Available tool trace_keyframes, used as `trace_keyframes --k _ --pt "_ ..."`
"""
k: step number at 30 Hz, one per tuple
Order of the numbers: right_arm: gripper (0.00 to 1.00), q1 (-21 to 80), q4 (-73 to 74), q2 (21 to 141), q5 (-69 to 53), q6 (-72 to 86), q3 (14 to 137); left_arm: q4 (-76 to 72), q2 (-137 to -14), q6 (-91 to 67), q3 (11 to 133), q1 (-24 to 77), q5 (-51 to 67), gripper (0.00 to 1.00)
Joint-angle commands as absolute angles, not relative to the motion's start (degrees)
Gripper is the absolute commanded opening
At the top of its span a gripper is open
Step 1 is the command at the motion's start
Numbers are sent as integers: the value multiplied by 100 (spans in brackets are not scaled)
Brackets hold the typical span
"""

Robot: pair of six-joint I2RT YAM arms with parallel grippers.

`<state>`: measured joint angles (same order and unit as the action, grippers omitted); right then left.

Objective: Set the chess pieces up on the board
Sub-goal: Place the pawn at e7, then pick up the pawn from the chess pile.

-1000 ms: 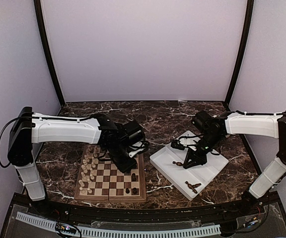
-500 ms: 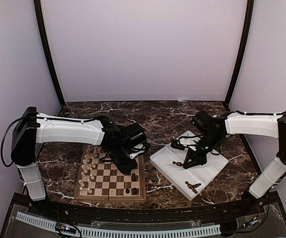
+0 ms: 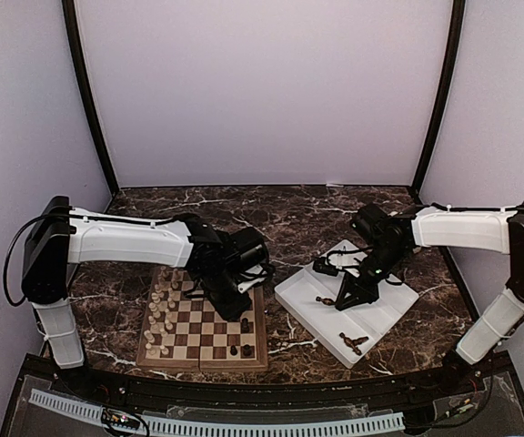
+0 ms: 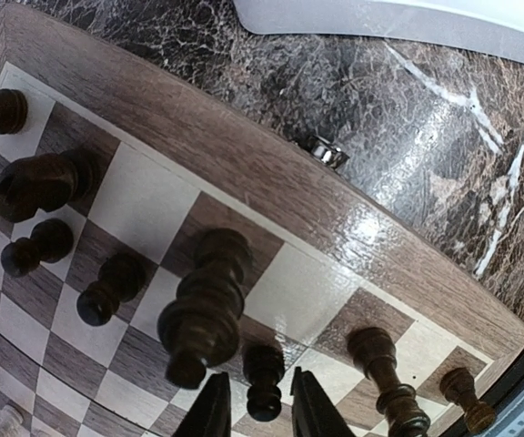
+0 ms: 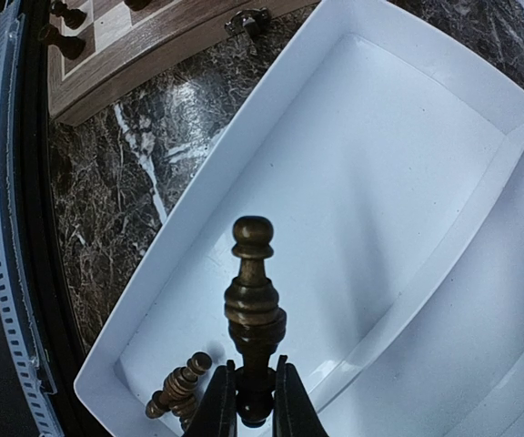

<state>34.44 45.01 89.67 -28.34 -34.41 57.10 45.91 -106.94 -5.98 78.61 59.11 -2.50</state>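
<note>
The left hand (image 4: 260,410) hangs low over the right side of the board (image 4: 271,182). Its fingers (image 4: 212,410) are slightly spread on either side of a dark pawn (image 4: 264,378), with a sliver of gap on each side. The pawn stands upright on the board just beside a taller dark piece (image 4: 203,309), and more dark pieces stand around them. A small metal clasp (image 4: 326,152) shows on the outside of the board's frame.

A second ago the left arm's shoulder link sat a little further left and the wrist a touch farther from the board's near edge. The right arm has not moved over that second.

The right hand (image 5: 255,401) is pinching the knobbed top of a dark piece, holding it above the white tray (image 5: 408,137). A few dark pieces (image 5: 178,387) lie tipped over in the tray's near corner.

From above, cream pieces (image 3: 157,319) stand in rows along the board's left side. Board and tray sit apart on a dark brown marbled surface (image 3: 289,214). Pale lilac walls (image 3: 262,91) close in the surface, with black posts (image 3: 89,100) at the back corners.
</note>
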Motion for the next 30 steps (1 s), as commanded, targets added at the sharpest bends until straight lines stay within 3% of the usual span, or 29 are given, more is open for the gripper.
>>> trace_keyframes --k 1,7,10,13,20,27,30 --pt "0 3436 4509 9018 -2918 -3421 5805 4706 -10518 -620 7905 5915 -265 29" --pt "0 3436 4555 8912 -2910 -3440 5815 5161 -9900 -817 8027 5915 -256 38" --pt "0 3431 4563 8861 -2945 -3451 5804 5252 -9412 -803 8058 5915 -134 50" --pt "0 3423 4613 8779 -3077 -3518 5827 4913 -8926 -738 8114 5917 -36 52" --pt "0 3433 4826 8486 -3436 -3674 6133 1402 -8733 -1305 7555 5749 1184 58" --pt "0 3428 5136 8206 -3765 -3771 6598 -190 -9672 -2237 7648 5446 2908 55" --pt "0 3431 5183 8161 -3922 -3788 6665 -529 -9935 -2395 7707 5417 3133 55"
